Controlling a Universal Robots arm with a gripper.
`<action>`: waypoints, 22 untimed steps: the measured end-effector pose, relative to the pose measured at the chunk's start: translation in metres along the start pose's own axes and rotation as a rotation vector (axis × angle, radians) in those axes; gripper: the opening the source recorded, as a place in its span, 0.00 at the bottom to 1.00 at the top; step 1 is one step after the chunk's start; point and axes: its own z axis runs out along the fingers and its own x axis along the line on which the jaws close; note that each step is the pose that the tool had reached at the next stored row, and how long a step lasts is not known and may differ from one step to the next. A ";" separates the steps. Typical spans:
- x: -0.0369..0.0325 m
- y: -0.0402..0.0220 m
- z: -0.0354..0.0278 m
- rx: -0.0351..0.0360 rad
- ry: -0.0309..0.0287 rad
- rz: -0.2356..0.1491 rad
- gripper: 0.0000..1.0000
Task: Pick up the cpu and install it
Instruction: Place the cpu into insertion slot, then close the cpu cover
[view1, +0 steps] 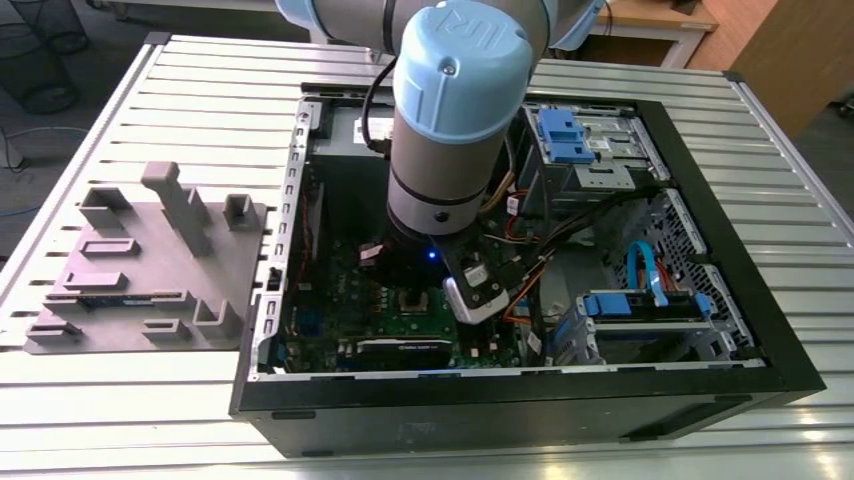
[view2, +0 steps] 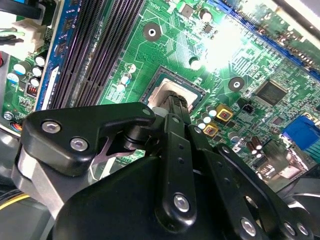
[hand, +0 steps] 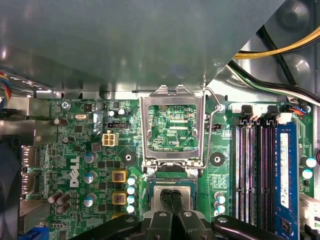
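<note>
At the exterior view's left a grey moulded holder (view1: 147, 260) lies on the slatted tabletop (view1: 160, 70). To its right stands the open computer case (view1: 534, 410), with the arm (view1: 454, 120) reaching down into its middle. Under the arm, in both wrist views, the cpu (hand: 155, 194) (view2: 160, 92) lies flat and level in the socket on the green motherboard (hand: 75, 150), just beside the hinged socket frame (hand: 145, 130), which stands open. It is a small square chip with a pale silver-grey metal top and a thin darker rim, and its middle is covered by the tool (hand: 172, 194) (view2: 176, 100). The tool's two black fingers (hand: 166, 200) are pressed together with only a thin seam between them. They sit over the centre of the chip and do not pinch its sides; whether they touch the lid cannot be told. The chip is probably very light, stiff and thin. Its smooth lid looks likely to slip, and its contact face and the socket beneath it are delicate. It is best held by two opposite edges and kept level, with no force on the top. Towards the exterior view's right, beyond the socket, run the dark memory slots (hand: 250, 170).
</note>
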 end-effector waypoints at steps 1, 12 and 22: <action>-0.0001 0.0002 -0.0009 -0.0011 -0.0005 0.000 0.11; 0.0009 0.0017 -0.0297 0.0004 0.0002 0.000 0.11; 0.0011 0.0019 -0.0329 0.0028 0.0003 0.000 0.11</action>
